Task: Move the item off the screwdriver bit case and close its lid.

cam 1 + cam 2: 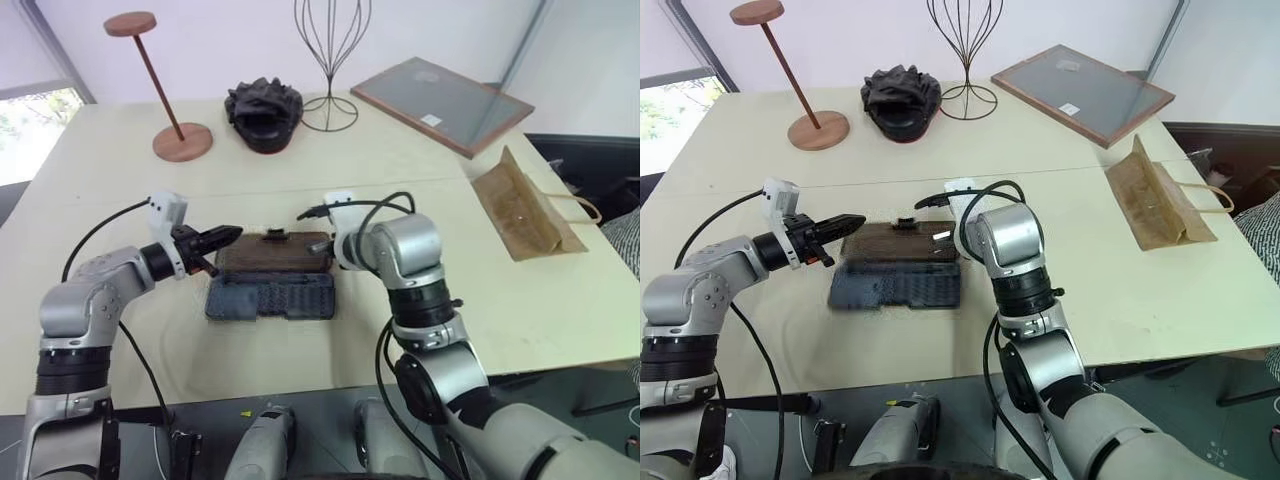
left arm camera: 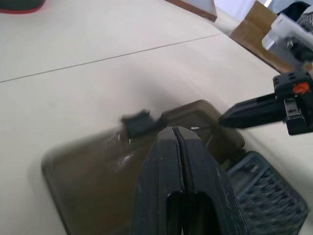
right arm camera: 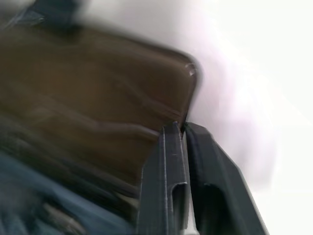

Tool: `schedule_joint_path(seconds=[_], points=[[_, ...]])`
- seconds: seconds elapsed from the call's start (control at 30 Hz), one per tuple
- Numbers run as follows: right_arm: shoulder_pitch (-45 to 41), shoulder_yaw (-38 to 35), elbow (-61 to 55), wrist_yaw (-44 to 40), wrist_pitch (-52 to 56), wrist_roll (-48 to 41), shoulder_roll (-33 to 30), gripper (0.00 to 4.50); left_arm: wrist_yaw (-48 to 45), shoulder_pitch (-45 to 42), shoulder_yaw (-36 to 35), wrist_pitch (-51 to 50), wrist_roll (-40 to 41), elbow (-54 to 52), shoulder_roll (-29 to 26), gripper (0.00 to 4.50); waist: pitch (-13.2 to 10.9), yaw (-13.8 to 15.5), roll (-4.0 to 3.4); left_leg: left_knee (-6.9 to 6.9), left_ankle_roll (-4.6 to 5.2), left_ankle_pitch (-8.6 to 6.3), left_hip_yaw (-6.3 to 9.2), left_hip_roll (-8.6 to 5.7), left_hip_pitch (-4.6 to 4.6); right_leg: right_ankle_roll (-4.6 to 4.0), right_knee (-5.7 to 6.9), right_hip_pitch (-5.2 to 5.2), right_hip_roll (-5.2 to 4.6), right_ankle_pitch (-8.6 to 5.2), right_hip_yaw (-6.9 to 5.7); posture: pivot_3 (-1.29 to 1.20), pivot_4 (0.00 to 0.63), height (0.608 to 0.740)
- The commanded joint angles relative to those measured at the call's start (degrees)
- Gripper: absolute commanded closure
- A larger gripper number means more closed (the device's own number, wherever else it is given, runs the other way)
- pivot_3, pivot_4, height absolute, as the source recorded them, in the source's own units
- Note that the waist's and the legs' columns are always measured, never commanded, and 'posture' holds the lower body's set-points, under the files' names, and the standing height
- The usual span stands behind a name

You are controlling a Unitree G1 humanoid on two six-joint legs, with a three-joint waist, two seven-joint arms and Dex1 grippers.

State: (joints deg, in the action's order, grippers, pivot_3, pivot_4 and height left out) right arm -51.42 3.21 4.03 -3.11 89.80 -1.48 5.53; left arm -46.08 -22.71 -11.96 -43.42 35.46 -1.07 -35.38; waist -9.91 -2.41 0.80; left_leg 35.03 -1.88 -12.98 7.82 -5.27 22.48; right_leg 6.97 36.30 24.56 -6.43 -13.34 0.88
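Here, smoky translucent lid (image 1: 275, 252) rounded; ribbed dark case (image 1: 271, 297) open

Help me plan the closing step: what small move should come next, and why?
Probably swing the lid forward over the case. The paper bag already lies aside, the lid stands open, and the shut right tool sits at its corner edge.

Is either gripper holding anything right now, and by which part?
The right gripper is shut on the lid, pinching its edge near a rounded corner. The left gripper is shut beside the lid's other end, holding nothing.
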Motion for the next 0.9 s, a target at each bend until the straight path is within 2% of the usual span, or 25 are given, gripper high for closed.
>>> schedule_joint_path(seconds=[0.03,0.33,0.6,0.9], points=[[-0.2,0.5,-0.7,0.4,0.3,-0.1,-0.6,4.44,-0.2,-0.7,-0.4,1.0,0.0,-1.1,-0.6,4.50,0.0,0.1,0.02,0.00,0.00,0.00,0.00,-0.01,0.01,0.00,-0.01,0.00,0.00,0.00,0.00,0.00,0.150,0.740],[0.3,1.2,-1.4,1.2,1.9,0.9,-3.2,4.44,0.0,-0.7,-0.2,1.6,-0.3,-0.7,-0.2,4.50,0.0,0.1,0.01,-0.01,0.00,0.00,0.01,0.00,0.01,0.00,-0.03,-0.01,0.00,0.00,0.00,0.00,0.150,0.740],[1.7,-9.2,-3.2,6.7,2.7,4.6,-4.1,4.44,0.0,-0.8,0.2,2.0,-0.8,-0.5,0.2,4.50,0.0,1.0,0.01,0.01,0.00,0.00,0.02,-0.03,0.01,0.00,-0.05,-0.05,-0.01,0.00,-0.01,0.00,0.150,0.740],[5.2,-12.8,-8.0,10.1,2.7,7.1,-2.0,4.44,-0.8,-2.2,1.7,2.9,-1.5,1.3,0.6,4.50,0.0,1.8,0.01,0.01,0.00,0.00,0.01,-0.06,0.01,0.00,-0.10,-0.09,-0.04,0.00,-0.01,0.00,0.150,0.740]])
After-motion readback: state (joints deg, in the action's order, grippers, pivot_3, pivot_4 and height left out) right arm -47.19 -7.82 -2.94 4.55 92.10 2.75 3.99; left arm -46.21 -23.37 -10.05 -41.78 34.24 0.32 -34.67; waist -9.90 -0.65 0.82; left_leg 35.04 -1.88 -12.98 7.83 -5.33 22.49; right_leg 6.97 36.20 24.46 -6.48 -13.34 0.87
